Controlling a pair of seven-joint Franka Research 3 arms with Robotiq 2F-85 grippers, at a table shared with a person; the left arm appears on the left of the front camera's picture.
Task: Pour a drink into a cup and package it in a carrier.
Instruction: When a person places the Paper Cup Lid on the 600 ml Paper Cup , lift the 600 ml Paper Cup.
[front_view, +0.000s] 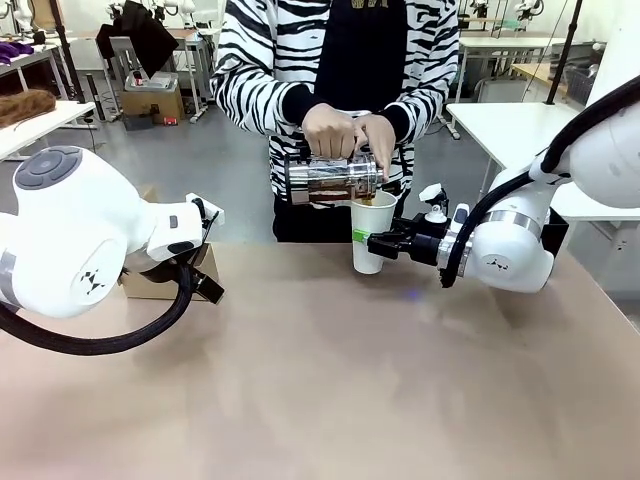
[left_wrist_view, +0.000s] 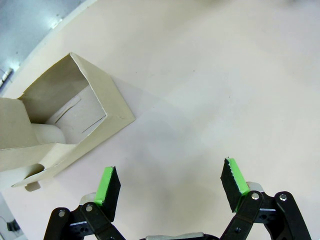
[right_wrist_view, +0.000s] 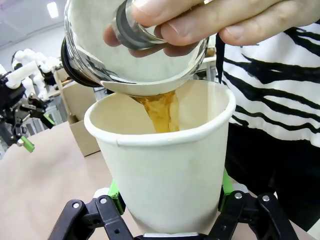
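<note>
A tall white paper cup stands upright at the table's far side, and my right gripper is shut on its lower half. In the right wrist view the green pads press both sides of the cup held by the right gripper. The person's hands tilt a clear glass jug over its rim, and an amber drink streams in. The brown cardboard carrier sits at the left, partly behind my left arm. Just right of the carrier, my left gripper hangs open over bare table.
The person in a striped top stands right behind the cup. The tabletop stretches between the arms and toward me. White tables and other clutter stand farther back in the room.
</note>
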